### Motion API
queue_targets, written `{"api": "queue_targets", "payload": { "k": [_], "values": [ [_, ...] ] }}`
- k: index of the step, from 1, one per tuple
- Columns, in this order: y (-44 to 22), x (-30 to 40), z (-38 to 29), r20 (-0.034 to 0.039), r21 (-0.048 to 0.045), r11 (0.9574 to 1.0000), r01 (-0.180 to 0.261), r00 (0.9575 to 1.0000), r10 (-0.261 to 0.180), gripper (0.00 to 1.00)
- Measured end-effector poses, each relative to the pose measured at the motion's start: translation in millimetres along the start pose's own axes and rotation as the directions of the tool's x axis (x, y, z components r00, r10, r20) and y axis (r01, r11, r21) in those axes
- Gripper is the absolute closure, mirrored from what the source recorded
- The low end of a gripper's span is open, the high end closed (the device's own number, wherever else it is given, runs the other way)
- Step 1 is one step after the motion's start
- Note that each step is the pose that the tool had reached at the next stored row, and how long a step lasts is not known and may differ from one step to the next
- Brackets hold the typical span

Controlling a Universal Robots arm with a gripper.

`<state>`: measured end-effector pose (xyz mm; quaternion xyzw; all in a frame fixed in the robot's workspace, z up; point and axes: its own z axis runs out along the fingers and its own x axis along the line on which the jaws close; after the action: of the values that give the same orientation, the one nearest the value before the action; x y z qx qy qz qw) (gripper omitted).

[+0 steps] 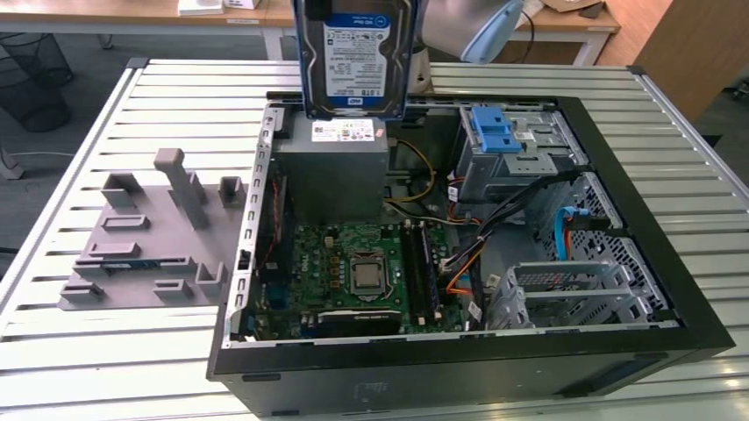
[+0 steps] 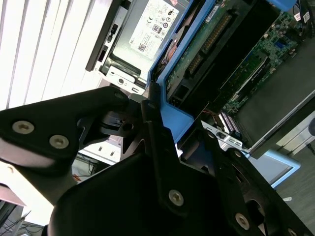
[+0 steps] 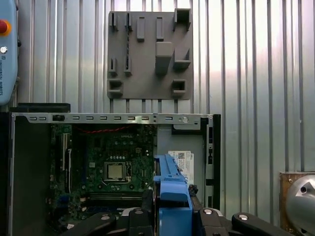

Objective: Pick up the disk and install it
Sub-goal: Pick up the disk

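The disk [image 1: 357, 57], a silver drive with a blue-and-white label in a bright blue carrier frame, hangs upright in the air over the far end of the open computer case [image 1: 655, 263], just above the grey power-supply box [image 1: 331, 167]. In both wrist views my gripper [image 2: 174, 123] is shut on the disk's blue frame [image 2: 179, 118], with black fingers [image 2: 150, 105] pressing on either side. The first wrist view looks down the frame's blue edge [image 3: 172, 194] onto the case, with the gripper [image 3: 170, 216] at its base.
Inside the case lie the motherboard [image 1: 351, 272], a blue latch on a metal cage [image 1: 497, 132] and a lower drive cage [image 1: 574, 289] with loose cables nearby. A grey fixture plate [image 1: 146, 237] sits on the slatted metal table [image 1: 117, 360] at the exterior view's left.
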<state>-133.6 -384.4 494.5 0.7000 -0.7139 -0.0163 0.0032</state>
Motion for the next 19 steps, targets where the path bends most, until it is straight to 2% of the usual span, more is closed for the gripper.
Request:
{"api": "queue_targets", "payload": {
  "k": [5, 12, 19],
  "values": [
    [-1.1, 3.6, 0.0, 0.0002, 0.0001, 1.0000, 0.000, 1.0000, 0.000, 0.63],
    [-11.6, 4.8, -0.4, 0.0000, -0.0001, 1.0000, 0.000, 1.0000, 0.000, 0.63],
    [-13.2, 4.8, -0.4, 0.0001, 0.0000, 1.0000, 0.000, 1.0000, 0.000, 0.63]
  ]
}}
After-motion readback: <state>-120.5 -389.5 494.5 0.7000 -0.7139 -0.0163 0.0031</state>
